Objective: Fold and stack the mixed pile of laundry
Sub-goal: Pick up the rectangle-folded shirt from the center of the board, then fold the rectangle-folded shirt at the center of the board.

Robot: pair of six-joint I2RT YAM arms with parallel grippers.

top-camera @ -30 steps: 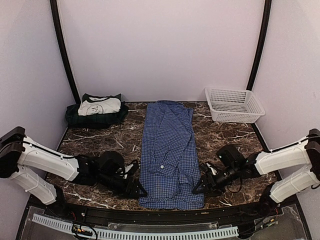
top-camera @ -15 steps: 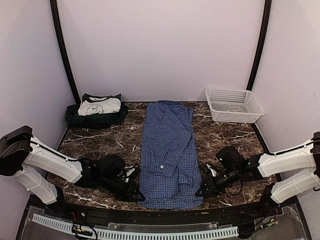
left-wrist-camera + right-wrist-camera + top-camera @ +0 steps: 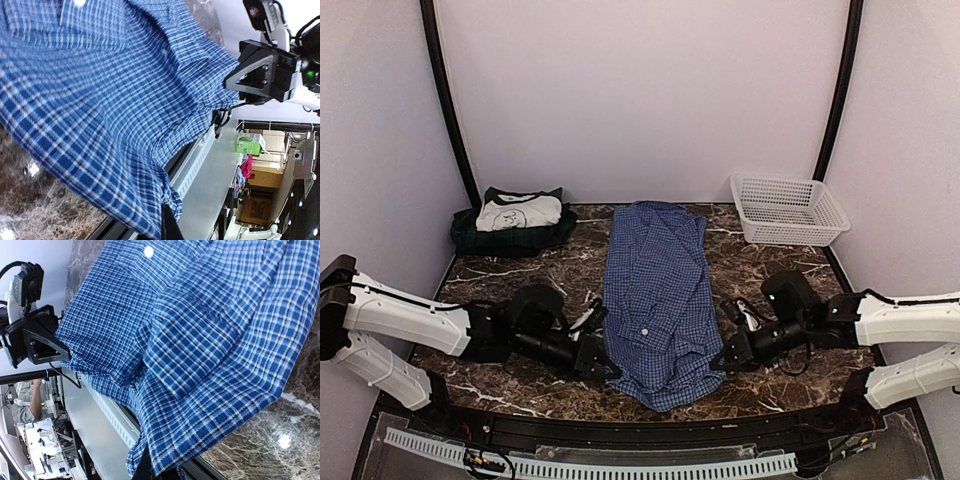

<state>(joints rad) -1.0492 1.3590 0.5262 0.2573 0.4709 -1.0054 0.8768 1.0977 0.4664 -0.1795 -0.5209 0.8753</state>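
checked shirt [image 3: 655, 300]: soft thin woven cotton, small blue-and-white check, one white button showing, laid as a long narrow strip down the middle of the table [image 3: 510, 285], collar end far, hem near. table top is dark brown marble with white veins, glossy, catching spots of light in the wrist views. left gripper [image 3: 607, 367] is clamped on the shirt's near left corner, right gripper [image 3: 723, 362] is clamped on its near right corner; both wrist views show the cloth running right into the pinched black fingers and hanging in loose folds between them. the near hem sags to a blunt point between the two grips and the lower part of the shirt is rumpled. far left corner: white garment [image 3: 520, 211] with dark green trim, folded flat, resting on top of a folded dark green plaid garment [image 3: 510, 238], a low soft stack. far right corner: basket [image 3: 788, 228], white rigid plastic, rectangular, lattice walls, standing on the table well apart from every garment. against the earlier frames: the near hem then lay flat and square along the near edge with both jaws open beside it; since then both arms have moved up and slightly toward the far side, the jaws have closed on the corners, and the hem has been drawn in and raised. stack and basket unchanged.
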